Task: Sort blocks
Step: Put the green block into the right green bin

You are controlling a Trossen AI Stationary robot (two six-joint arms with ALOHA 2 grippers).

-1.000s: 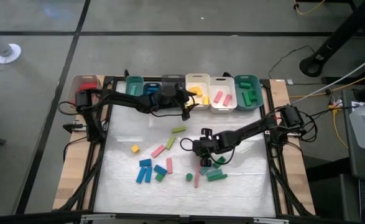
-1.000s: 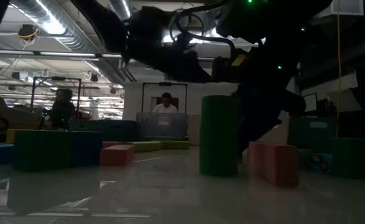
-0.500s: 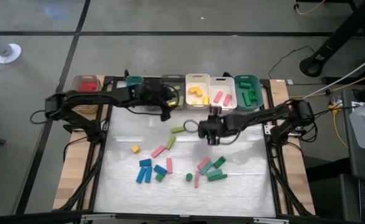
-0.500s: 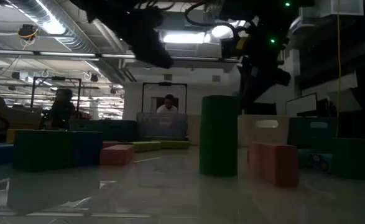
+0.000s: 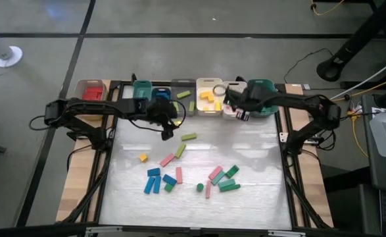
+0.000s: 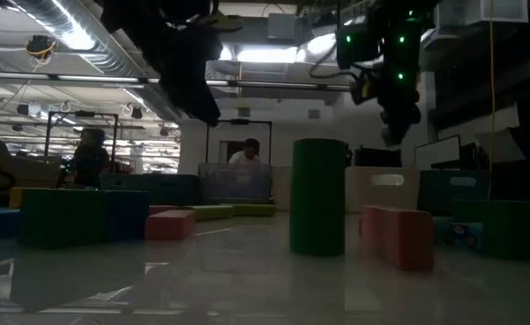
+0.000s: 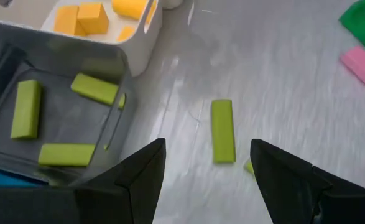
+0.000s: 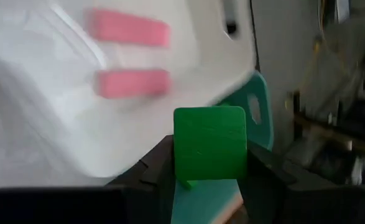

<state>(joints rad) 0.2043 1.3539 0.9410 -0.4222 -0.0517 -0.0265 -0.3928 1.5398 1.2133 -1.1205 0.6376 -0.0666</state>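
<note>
Right tool clamping green block above white bin, left tool open, empty.

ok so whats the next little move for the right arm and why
Probably carry on sideways to the teal bin and let go there. The right gripper is shut on a green block, hovering over the white bin that holds pink blocks; the teal bin next to it already holds green ones.

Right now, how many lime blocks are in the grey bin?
3, all in the grey bin: one lime block nearest the white bin, a second by the opposite wall, a third closest to the left gripper, whose fingers may hide more.
</note>
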